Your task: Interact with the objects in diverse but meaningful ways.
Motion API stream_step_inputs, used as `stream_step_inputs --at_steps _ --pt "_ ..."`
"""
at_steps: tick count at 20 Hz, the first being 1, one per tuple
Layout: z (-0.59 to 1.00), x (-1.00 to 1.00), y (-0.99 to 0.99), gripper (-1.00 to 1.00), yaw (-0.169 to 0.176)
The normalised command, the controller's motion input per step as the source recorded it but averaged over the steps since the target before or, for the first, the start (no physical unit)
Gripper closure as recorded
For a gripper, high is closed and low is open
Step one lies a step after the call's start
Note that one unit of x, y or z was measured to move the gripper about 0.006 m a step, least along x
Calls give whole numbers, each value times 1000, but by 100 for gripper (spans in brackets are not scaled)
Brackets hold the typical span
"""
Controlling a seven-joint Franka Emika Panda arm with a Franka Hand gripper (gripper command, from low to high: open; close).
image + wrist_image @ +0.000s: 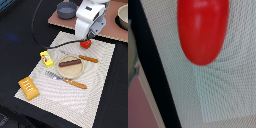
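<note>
The gripper point(86, 39) hangs just over the tomato point(86, 44), jaws hidden so I cannot tell their state, while sausage point(70, 63), packet point(47, 58) and bread point(29, 88) lie untouched, well apart from them.

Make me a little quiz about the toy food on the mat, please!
1. True or false: the sausage lies on the plate.
2. What sits nearest the pincer? A) bread B) tomato C) yellow packet
3. Fill in: the grey pan is not on the striped mat; it rests on the pink ____ behind it.

Key: 1 true. 2 B; the wrist view shows the tomato close up. 3 board.
</note>
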Motion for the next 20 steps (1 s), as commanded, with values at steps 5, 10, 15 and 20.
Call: stream_step_inputs --at_steps 5,10,15,20 --pt "-383 30 165 -100 0" --pt "-373 11 283 -100 0" --pt "-380 0 277 100 0" --pt "-394 0 246 100 0"
